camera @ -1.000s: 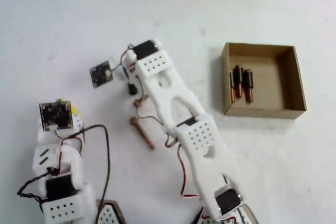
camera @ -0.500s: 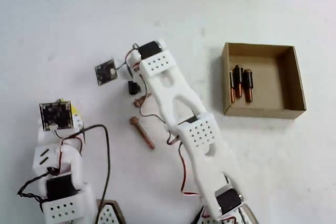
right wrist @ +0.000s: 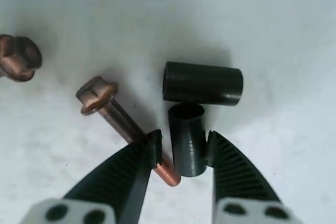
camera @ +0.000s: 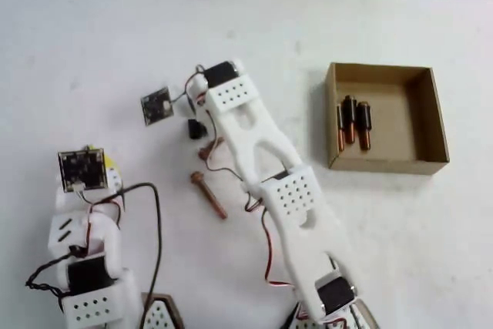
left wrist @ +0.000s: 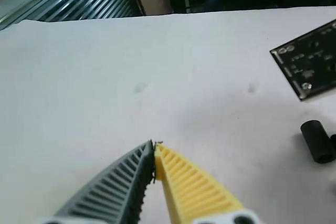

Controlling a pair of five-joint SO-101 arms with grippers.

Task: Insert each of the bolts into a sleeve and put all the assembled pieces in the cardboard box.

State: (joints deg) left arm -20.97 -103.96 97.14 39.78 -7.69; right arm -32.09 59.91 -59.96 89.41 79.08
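Note:
My right gripper point(right wrist: 182, 148) is open low over the table, with one black sleeve point(right wrist: 188, 140) lying between its fingers. A second black sleeve point(right wrist: 202, 83) lies crosswise just past the first. One copper bolt point(right wrist: 118, 116) lies beside them, its threaded end under one fingertip point(right wrist: 152, 150). Another bolt's head point(right wrist: 18, 57) shows further off. In the high view a bolt point(camera: 209, 194) lies left of the right arm, and the cardboard box point(camera: 385, 166) holds several assembled pieces point(camera: 353, 123). My left gripper point(left wrist: 154, 153) is shut and holds nothing, near the table's front left.
The right arm point(camera: 269, 167) stretches diagonally from the front edge to the table's middle, with loose wires beside it. Its camera board point(camera: 156, 105) sticks out to the left. The left arm point(camera: 85, 267) stays folded at the front left corner.
The right arm's wrist has shifted slightly, carrying its camera board a little to the right. The left arm has kept still.

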